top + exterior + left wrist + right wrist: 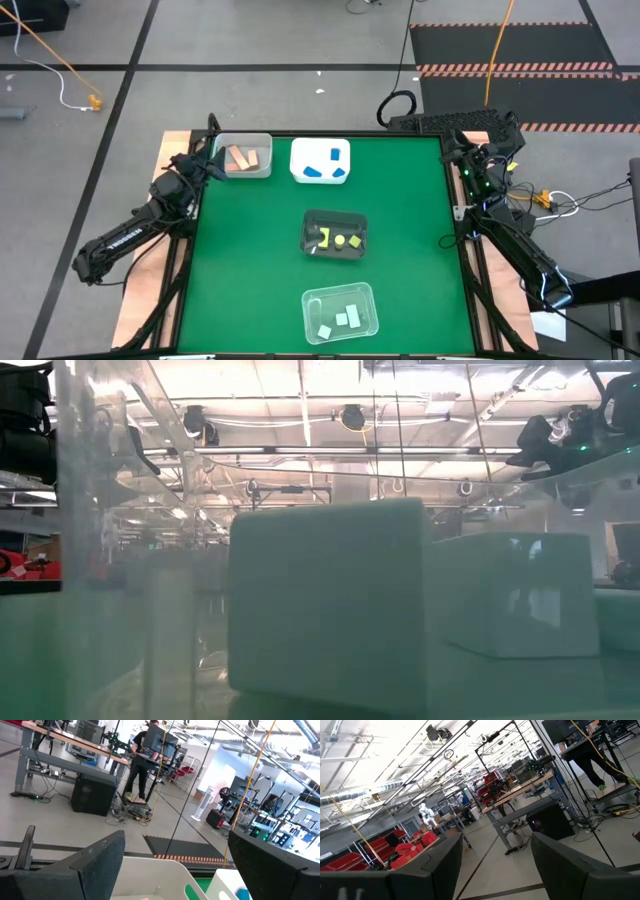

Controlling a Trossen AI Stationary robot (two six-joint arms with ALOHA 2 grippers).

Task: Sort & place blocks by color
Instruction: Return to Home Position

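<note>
Four trays stand on the green table. A clear tray at the far left holds salmon blocks. To its right, a white tray holds blue blocks. A dark tray in the middle holds yellow blocks. A clear tray at the near edge holds mint green blocks, which loom large in the low view. My left gripper is open, level beside the salmon tray. My right gripper is open at the far right edge, above the table.
Wooden strips border the table's left and right sides. A black cable loop and striped mats lie on the floor beyond the far edge. In the left wrist view a person stands at a desk far off.
</note>
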